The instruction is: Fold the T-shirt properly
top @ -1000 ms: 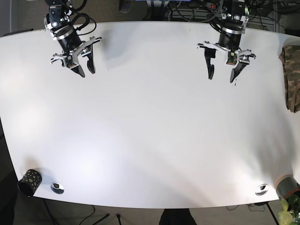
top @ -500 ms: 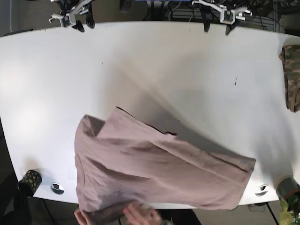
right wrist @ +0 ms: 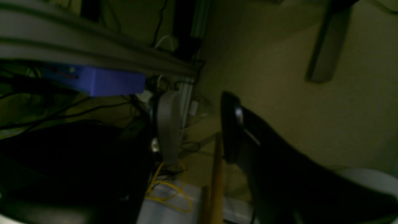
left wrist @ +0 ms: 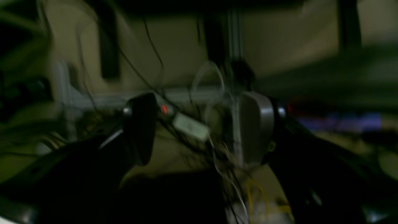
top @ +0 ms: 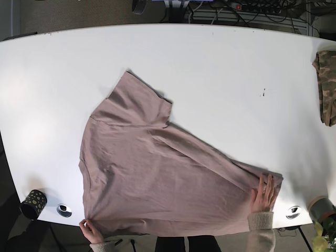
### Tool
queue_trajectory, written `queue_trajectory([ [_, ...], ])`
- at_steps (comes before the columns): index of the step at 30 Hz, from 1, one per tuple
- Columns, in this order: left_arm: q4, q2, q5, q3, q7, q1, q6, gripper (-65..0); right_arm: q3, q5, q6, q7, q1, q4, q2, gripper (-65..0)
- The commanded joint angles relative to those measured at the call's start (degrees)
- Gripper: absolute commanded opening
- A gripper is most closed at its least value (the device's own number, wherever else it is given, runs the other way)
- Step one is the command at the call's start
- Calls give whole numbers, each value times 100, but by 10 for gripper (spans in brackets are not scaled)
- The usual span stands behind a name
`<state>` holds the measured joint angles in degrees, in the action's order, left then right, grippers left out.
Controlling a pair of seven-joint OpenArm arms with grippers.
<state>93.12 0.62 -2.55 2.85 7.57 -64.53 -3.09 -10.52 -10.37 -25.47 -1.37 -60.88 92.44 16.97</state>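
Observation:
A mauve-brown T-shirt (top: 157, 178) lies spread on the white table (top: 220, 79), reaching from the middle to the front edge. A person's hands (top: 264, 193) press its two front corners. Neither arm shows in the base view. In the left wrist view my left gripper (left wrist: 199, 127) is open and holds nothing, with dark cables behind it. My right gripper (right wrist: 199, 127) is likewise open and empty in the right wrist view, above a dim floor with yellow cable.
A camouflage cloth (top: 326, 86) lies at the table's right edge. A dark patterned cup (top: 32, 203) stands at the front left corner. A metal fitting (top: 64, 210) sits beside it and another metal fitting (top: 293, 212) sits at the front right.
Both arms pulled back off the table and left the base view. A person brought the T-shirt onto the table and spread it flatter, hands now on its front corners.

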Motion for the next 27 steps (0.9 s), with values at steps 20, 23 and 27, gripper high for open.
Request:
queue_trajectory([
  [20, -3409, -32, 30, 493, 135, 2088, 15, -269, 477, 4, -24, -158, 2242, -3526, -84, -449],
  [23, -4112, -40, 13, 475, 135, 2510, 15, -268, 793, 4, -15, -167, 2611, -3992, -66, -449],
  [27, -4833, -40, 4, 475, 153, 3055, 15, -268, 1118, 4, 20, -325, 2910, -4396, -66, -449],
])
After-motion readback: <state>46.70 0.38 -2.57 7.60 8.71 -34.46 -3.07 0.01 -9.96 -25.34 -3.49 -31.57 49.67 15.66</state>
